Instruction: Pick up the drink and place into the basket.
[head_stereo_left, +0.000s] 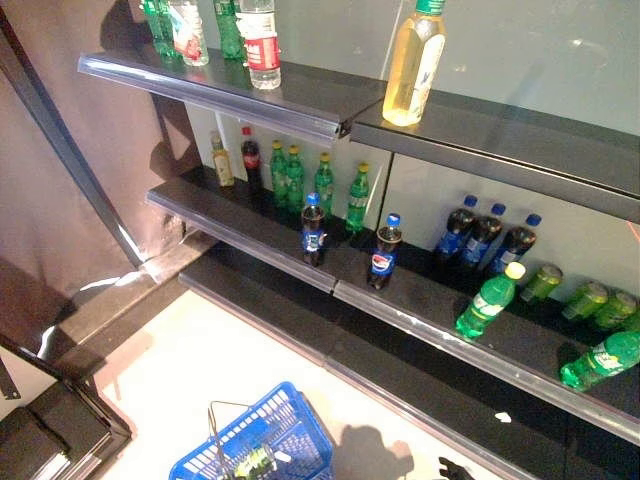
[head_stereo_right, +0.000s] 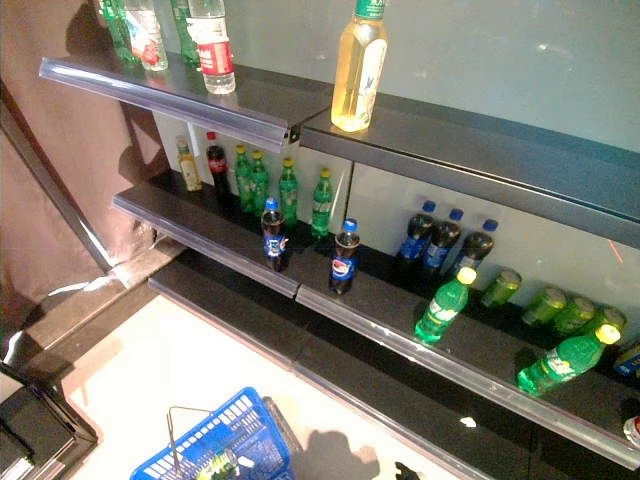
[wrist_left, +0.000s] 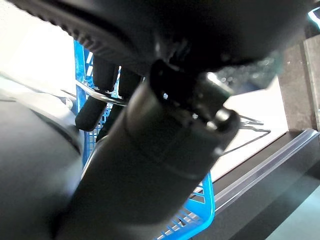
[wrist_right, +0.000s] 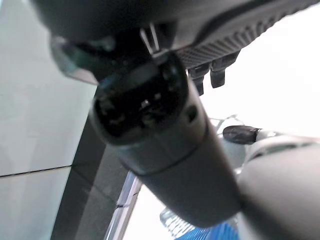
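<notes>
The left hand (wrist_left: 95, 100) is seen in its wrist view with its fingers curled over, and a thin wire handle (wrist_left: 112, 98) is caught across them, so the handle is taken to be grasped. Just past the fingers the blue basket (wrist_left: 205, 200) is seen. In the head views the basket is found at 6 o'clock on the pale floor (head_stereo_left: 200, 350), cut by the frame's edge, and a green bottle (head_stereo_left: 255, 462) is seen lying inside it.

The right hand (wrist_right: 165, 150) is shown mostly as a thumb in its wrist view; only the tips of its fingers are visible, and whether it is released or clenched cannot be told. Nothing is seen in it.

The other drinks are kept on the shelves. On the middle shelf (head_stereo_left: 240, 235), near the centre, two dark cola bottles (head_stereo_left: 313, 230) are stood at the front edge. Toward 3 o'clock three more dark bottles (head_stereo_left: 483, 237) are grouped upright at the back, and a green bottle is stood upright near them at the front edge. Toward 10 o'clock a row of green bottles (head_stereo_left: 295, 177) is stood upright. On the top shelf (head_stereo_left: 250, 100), at 12 o'clock, a tall yellow bottle (head_stereo_left: 413, 65) is stood.
</notes>
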